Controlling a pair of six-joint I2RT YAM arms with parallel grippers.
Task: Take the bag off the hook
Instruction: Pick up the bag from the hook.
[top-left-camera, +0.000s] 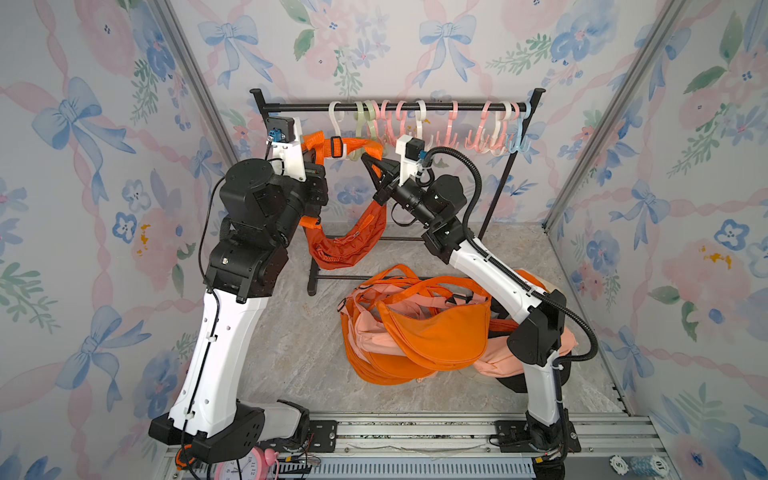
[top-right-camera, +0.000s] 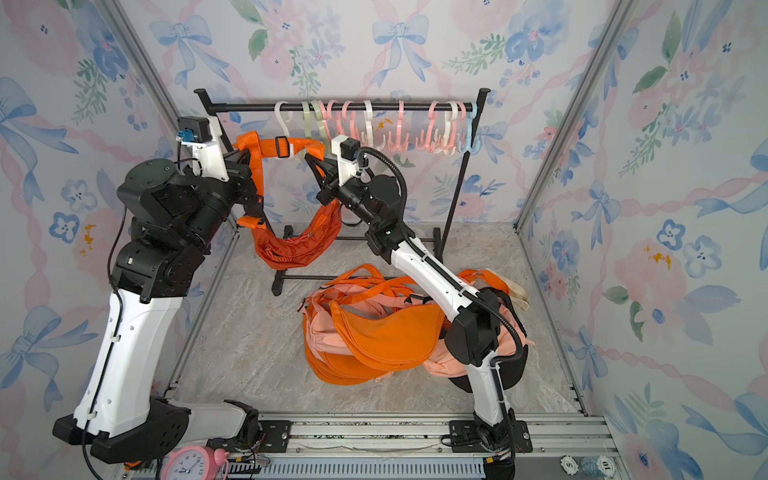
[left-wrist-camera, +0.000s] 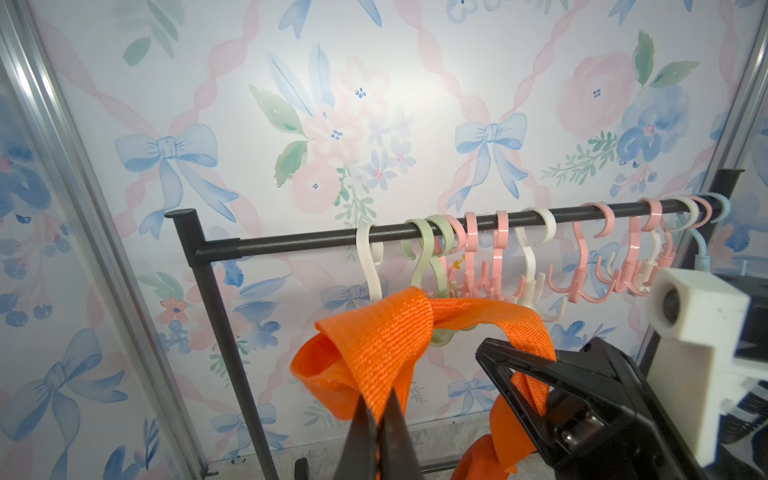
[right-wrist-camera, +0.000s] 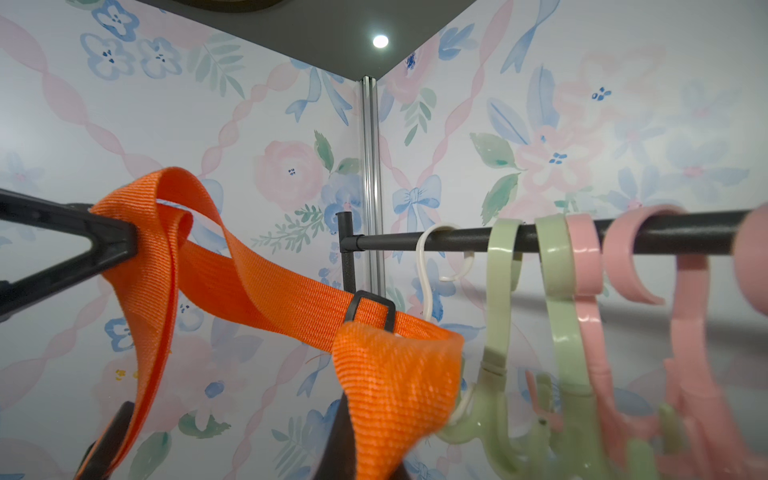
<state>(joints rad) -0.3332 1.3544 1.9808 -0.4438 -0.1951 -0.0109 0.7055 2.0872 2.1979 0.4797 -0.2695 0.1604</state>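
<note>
Both claws pinched on the strap, bag not yet off the hook.

Your left claw (left-wrist-camera: 376, 415) is closed tight on the orange strap (top-left-camera: 332, 145) on one side of the white hook (top-left-camera: 335, 118). Your right claw (top-left-camera: 366, 158) is closed tight on it on the other side. The bag (top-left-camera: 345, 245) sags below and between them, at the left end of the rail (top-left-camera: 395, 107). The strap looks draped over the white hook's lower prongs, maybe the green hook (left-wrist-camera: 436, 332) beside it too; can't tell exactly. Raise both claws together and keep the strap taut and level, so it clears the prong tips. Then draw it toward you, away from the rail. Don't pull sideways, or the hooks will likely slide or swing along with it. Watch the black buckle (right-wrist-camera: 370, 307), which could snag. Drop the bag on the bench (top-left-camera: 291, 353) by the pile of bags (top-left-camera: 415, 328).
</note>
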